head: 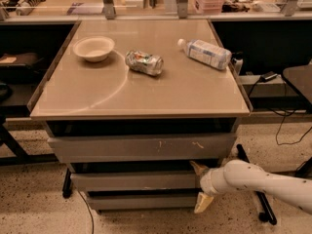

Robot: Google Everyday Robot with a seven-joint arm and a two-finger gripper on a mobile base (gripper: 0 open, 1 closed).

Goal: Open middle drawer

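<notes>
The middle drawer [136, 181] is the plain grey front of medium height, second of three under the tan table top. It sits below the taller scratched front [141, 147] and above the thin bottom front [141, 201]. My gripper [200, 188] is at the middle drawer's right end. Its jaws are spread, one tan fingertip [197, 167] above the front's top edge and the other below its lower edge. The white arm [263, 182] reaches in from the lower right.
On the table top [146, 91] lie a white bowl [93, 48], a crushed can [144, 62] and a plastic bottle [204, 52] on its side. Black cart legs and castors stand at both sides. A cable trails on the speckled floor at right.
</notes>
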